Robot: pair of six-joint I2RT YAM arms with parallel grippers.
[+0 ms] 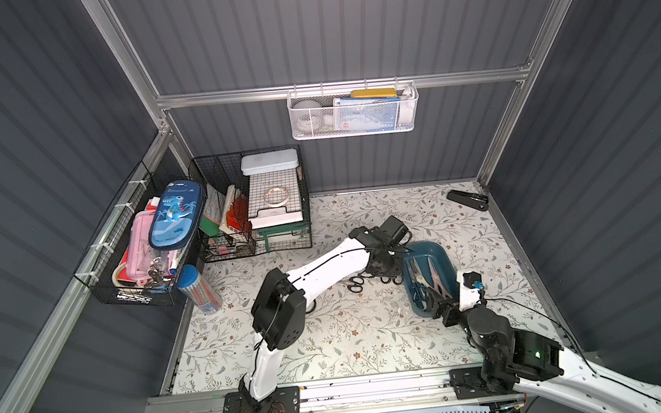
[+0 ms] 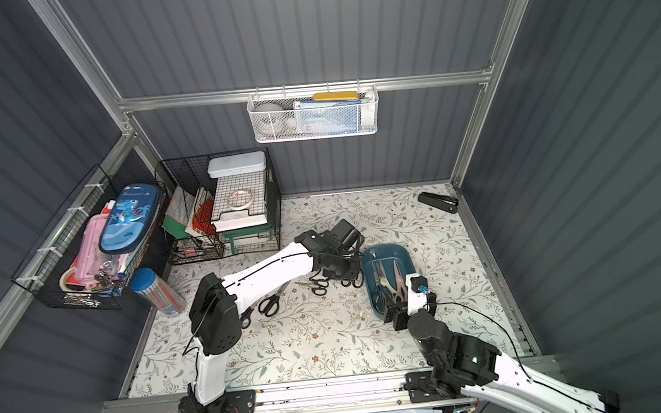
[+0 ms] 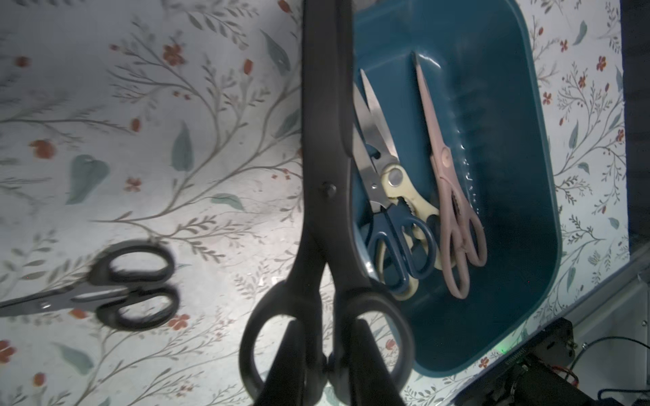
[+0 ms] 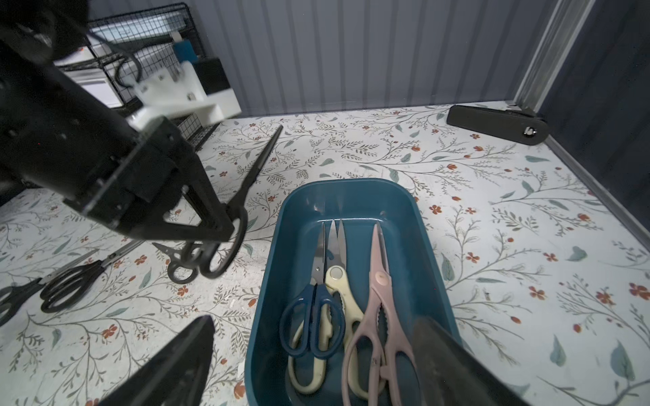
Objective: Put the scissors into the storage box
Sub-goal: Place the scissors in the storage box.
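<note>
Left gripper (image 3: 329, 337) clamped on black scissors (image 3: 323, 158) by the handles, hanging at box's (image 3: 510, 105) 9 o'clock rim. Right gripper (image 4: 314, 321) has jaws wide and empty over box's 6 o'clock end. Risks: a release here likely catches the rim, spilling the pair onto table (image 1: 351, 335); the crowded arms may collide.

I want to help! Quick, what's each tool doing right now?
Left tool: closed on the black scissors.
Right tool: open, holding nothing.
</note>
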